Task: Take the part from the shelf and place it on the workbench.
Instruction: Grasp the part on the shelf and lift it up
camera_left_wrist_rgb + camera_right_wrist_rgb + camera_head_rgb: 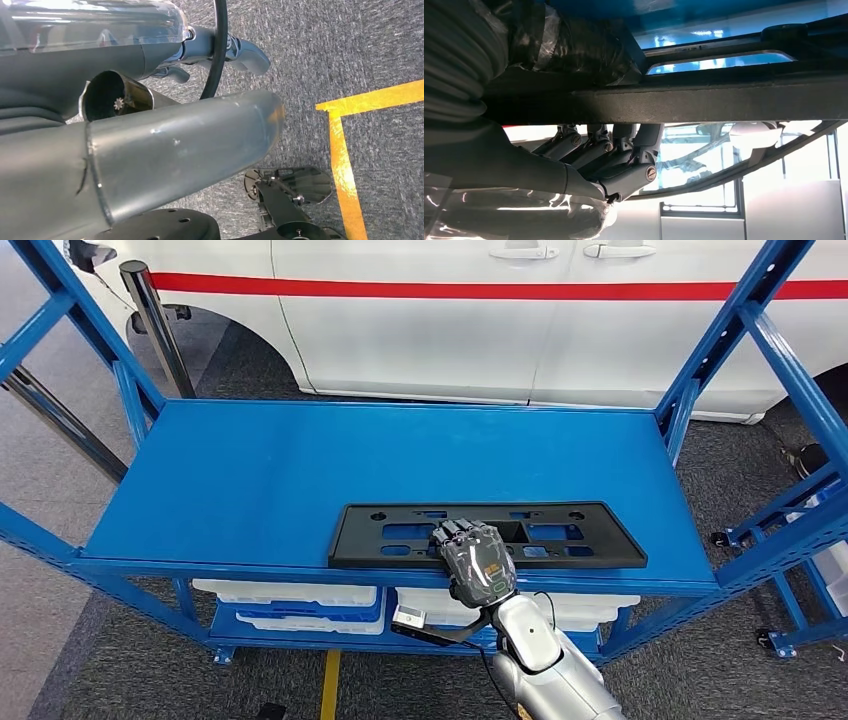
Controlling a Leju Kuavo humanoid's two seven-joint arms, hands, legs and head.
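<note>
Part (488, 534) first: I see a flat black plastic plate, long and narrow with several cut-outs, lying on the blue shelf (300, 480) along its near edge, right of centre. Its long side runs left to right, parallel to the shelf's front lip. My right hand (476, 562) comes up from below at that near edge and lies over the plate's near rim, about at the middle of its length, with the fingers (462, 532) reaching onto the plate's top face. In the right wrist view the dark fingers (624, 150) are curled against the top face of the black bar (674, 102) of the plate, with the thumb on the other face, so I read the hand as clamped on the rim. The left arm hangs low over grey carpet with a yellow floor line (345, 165); I cannot tell how the left hand's fingers stand. Beyond the shelf stands a white car (450, 320) with a red stripe. White bins (300, 602) sit on the lower tier.
</note>
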